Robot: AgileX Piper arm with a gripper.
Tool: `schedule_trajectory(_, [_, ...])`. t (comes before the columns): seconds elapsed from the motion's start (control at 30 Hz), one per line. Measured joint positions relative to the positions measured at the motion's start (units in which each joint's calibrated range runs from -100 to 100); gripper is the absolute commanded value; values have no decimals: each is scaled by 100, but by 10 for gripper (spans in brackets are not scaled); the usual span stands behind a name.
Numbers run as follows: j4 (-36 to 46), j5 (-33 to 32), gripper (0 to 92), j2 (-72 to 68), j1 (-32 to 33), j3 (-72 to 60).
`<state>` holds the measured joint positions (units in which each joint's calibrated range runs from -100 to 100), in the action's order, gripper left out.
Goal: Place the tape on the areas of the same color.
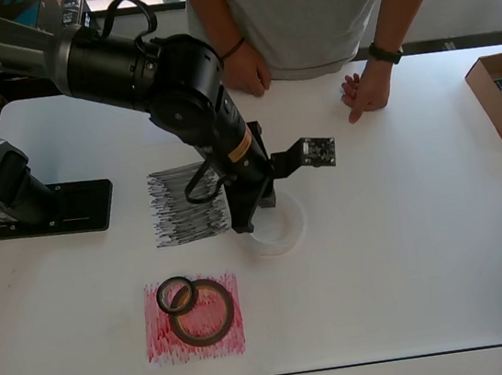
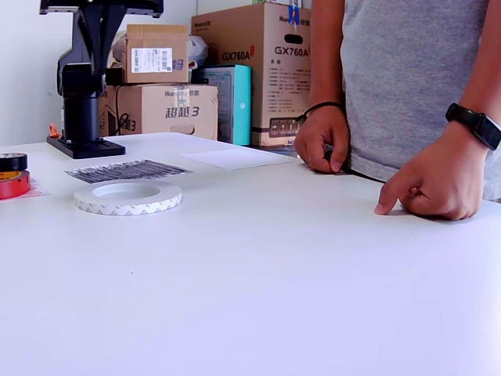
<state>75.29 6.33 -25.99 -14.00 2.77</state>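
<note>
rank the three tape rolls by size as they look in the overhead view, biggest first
1. white roll, partly hidden by the arm, so only slightly ahead
2. dark-red roll, close to it
3. black roll, clearly smallest

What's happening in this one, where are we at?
A single robot arm is sorting tape rolls onto colour-matched sheets. Its gripper is raised above the far edge of the white tape roll, which lies on bare table beside the black sheet, not on the white sheet. Whether the jaws have closed is hidden. The dark-red roll and the small black roll both sit on the red sheet. A person stands behind the table, hands resting on it.
</note>
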Motion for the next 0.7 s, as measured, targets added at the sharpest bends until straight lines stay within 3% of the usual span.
schedule_trajectory(0.1, [0, 0, 64, -133, -228, 0])
schedule_trajectory(0.33, [-35, 0, 343, -516, -559, 0])
schedule_trajectory(0.7, [-960, -25, 442, -1103, -571, 0])
